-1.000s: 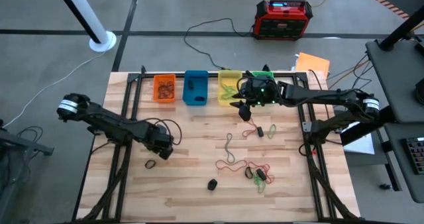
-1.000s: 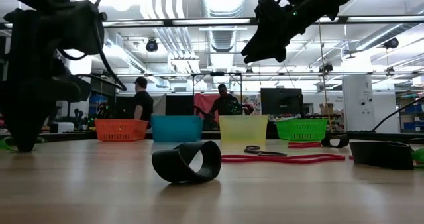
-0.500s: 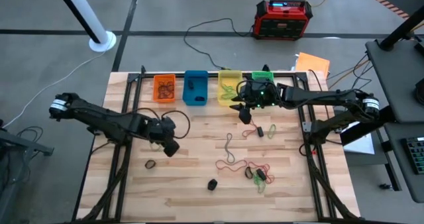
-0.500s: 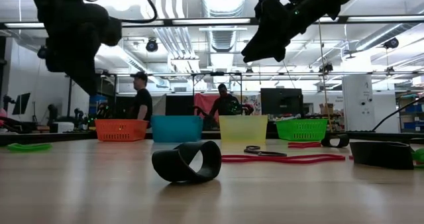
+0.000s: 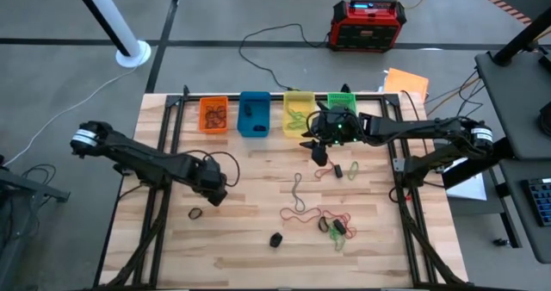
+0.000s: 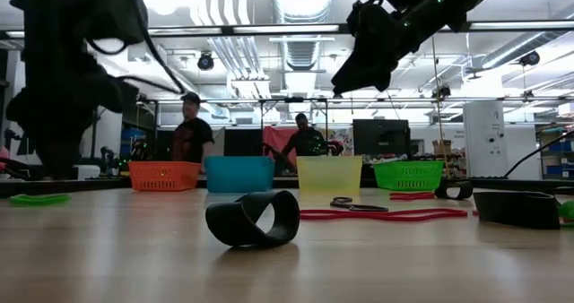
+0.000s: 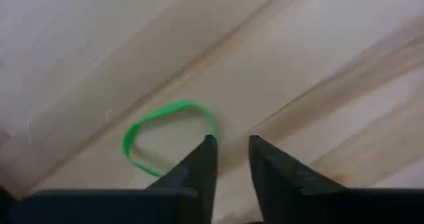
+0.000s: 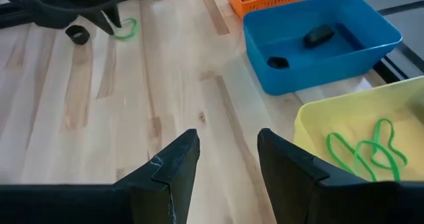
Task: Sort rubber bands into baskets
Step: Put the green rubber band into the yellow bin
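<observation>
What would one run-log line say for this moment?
left fingers: slightly apart, over thin green rubber band | right fingers: open, empty, near yellow plastic basket

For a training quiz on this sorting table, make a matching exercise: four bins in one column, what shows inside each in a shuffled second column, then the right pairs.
Bins:
1. orange bin
2. blue bin
3. yellow bin
4. green bin

Contents:
A. green rubber bands
B. cannot tell, mostly hidden under the right arm
C. two small black pieces
D. dark brownish bands

Pairs: 1-D, 2-C, 3-A, 4-B
</observation>
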Controlling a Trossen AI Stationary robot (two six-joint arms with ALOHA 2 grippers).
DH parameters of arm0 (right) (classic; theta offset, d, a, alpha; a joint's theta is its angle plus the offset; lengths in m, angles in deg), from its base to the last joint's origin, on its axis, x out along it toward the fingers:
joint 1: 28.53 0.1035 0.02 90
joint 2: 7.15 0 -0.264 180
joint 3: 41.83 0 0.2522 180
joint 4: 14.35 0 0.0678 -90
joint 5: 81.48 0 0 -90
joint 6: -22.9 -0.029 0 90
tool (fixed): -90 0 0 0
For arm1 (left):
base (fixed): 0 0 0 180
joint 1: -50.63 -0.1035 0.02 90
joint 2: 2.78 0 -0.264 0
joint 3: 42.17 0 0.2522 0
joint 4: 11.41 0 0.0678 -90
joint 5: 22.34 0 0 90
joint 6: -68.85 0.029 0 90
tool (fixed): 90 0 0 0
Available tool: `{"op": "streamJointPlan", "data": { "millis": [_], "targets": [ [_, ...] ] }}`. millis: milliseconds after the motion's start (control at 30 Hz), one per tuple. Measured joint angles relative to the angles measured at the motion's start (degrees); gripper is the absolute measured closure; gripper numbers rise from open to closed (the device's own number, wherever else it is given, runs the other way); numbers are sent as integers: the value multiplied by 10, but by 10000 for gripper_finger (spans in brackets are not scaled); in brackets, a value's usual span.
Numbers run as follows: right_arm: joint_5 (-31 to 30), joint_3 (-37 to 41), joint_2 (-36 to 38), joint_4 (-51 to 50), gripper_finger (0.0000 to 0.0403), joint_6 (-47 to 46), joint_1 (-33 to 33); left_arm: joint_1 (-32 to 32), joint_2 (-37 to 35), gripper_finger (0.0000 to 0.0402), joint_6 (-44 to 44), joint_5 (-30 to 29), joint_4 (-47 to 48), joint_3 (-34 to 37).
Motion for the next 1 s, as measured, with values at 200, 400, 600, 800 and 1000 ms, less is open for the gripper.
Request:
{"op": "streamJointPlan", "data": {
  "millis": [200,400,600,800,1000],
  "targets": [
    [0,9,0,15,254,-4,0,0,53,261,-1,0,-13,15],
    [-1,9,0,28,253,0,0,0,93,263,23,0,-27,16],
    [-3,9,0,29,251,4,0,0,101,365,41,3,-44,15],
    [-3,11,0,29,260,9,0,1,58,398,52,-13,-45,21],
    [-4,13,0,32,264,9,0,1,-19,401,66,-55,-50,21]
  ]
}}
